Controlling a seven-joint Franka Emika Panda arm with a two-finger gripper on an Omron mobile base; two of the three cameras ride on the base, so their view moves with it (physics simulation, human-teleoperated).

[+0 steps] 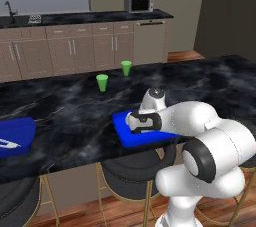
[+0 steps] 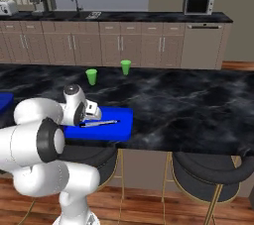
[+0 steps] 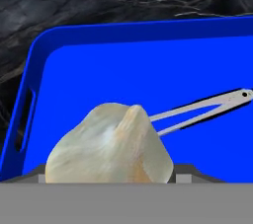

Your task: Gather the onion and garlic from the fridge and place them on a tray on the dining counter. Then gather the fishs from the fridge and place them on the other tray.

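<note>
Two green cups (image 1: 102, 82), microwave (image 1: 138, 2)

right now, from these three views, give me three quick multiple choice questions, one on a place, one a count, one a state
1. Where do the tongs lie?
A. on the blue tray
B. beside the microwave
C. on a stool

2. How many green cups stand on the counter?
A. one
B. two
C. four

3. How do the green cups stand?
A. upright and apart
B. tipped on their sides
C. stacked

Answers:
1 A, the slim silver tongs lie flat on the tray's blue floor.
2 B, both base views show two.
3 A, each stands mouth up with bare counter between them.
</note>
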